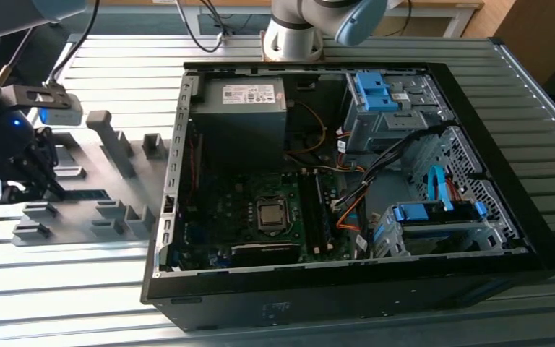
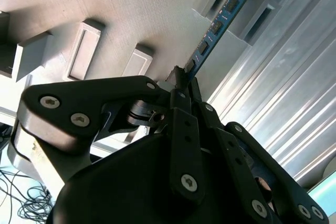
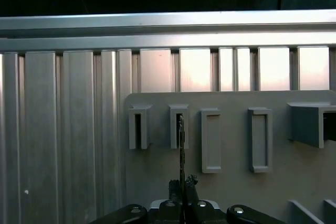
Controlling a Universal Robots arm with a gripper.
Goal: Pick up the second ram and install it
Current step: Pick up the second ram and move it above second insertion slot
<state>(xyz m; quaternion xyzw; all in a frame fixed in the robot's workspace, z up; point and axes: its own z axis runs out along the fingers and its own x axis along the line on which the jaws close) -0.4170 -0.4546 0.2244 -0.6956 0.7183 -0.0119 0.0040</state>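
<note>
In the exterior view, the gripper hangs low over the grey holder tray on the counter, to the exterior view's left of the open PC case.

In the second wrist view, its fingers are pinched tight on one end of the second ram, whose far end reaches a grey holder block.

In the first wrist view, the second ram appears edge-on, running from the fingers up to a holder slot.

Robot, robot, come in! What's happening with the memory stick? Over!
Gripper shut on the second ram. Ram's far end at a grey holder block, outside the PC case. No obstruction seen around it.
</note>
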